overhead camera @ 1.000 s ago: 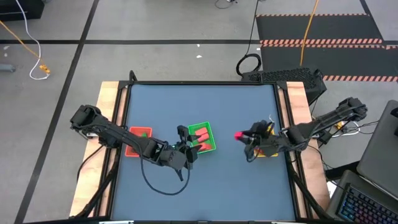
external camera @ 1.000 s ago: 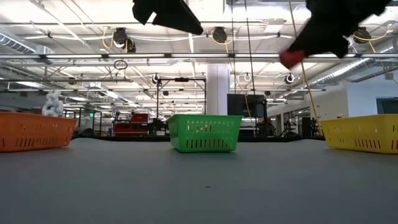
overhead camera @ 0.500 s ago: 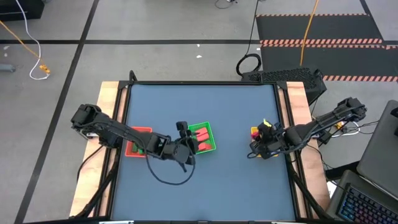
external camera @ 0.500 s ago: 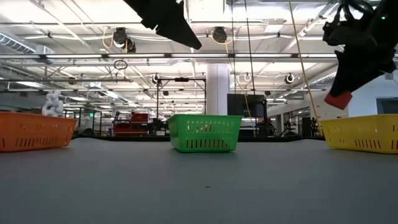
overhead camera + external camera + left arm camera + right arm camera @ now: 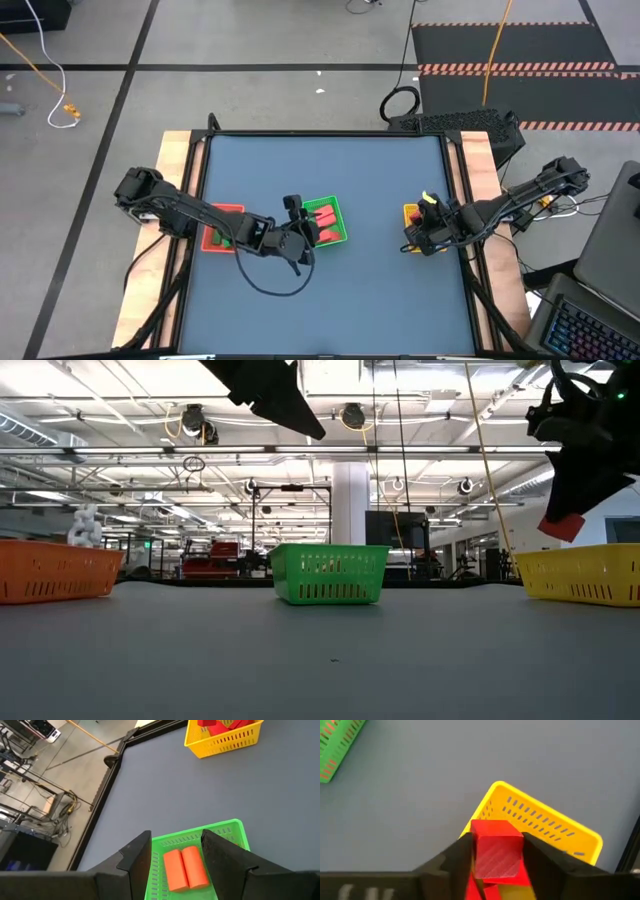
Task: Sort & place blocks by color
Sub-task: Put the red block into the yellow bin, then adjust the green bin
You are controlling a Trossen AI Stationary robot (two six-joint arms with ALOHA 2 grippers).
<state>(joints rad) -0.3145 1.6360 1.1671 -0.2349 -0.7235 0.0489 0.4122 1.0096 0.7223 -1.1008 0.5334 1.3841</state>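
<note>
My right gripper (image 5: 496, 842) is shut on a red block (image 5: 496, 855) and hangs over the yellow tray (image 5: 545, 827); the low view shows the block (image 5: 563, 527) just above the tray's rim (image 5: 580, 572). More red blocks (image 5: 495, 887) lie in that tray below it. My left gripper (image 5: 175, 840) is open and empty, hovering above the green tray (image 5: 220, 832), where two salmon-orange bars (image 5: 185, 867) lie side by side. In the high view the left gripper (image 5: 296, 228) is at the green tray's (image 5: 328, 208) left side. My right gripper pinches the red block by two opposite side faces (image 5: 476, 855), one finger on each. The fingers come from above, pointing down. The block is lifted clear and hangs over the yellow tray, touching nothing else.
An orange tray (image 5: 218, 215) sits at the table's left under my left arm, the green tray near the middle, the yellow tray (image 5: 410, 213) at the right. Bare blue table (image 5: 330, 170) stretches toward the far edge. Wooden borders (image 5: 178, 200) flank the mat.
My right gripper carried the red block toward the table's right edge and down, from mid-air left of the yellow tray to just above that tray, staying shut on it. My left gripper shifted slightly over the green tray, then kept still.
</note>
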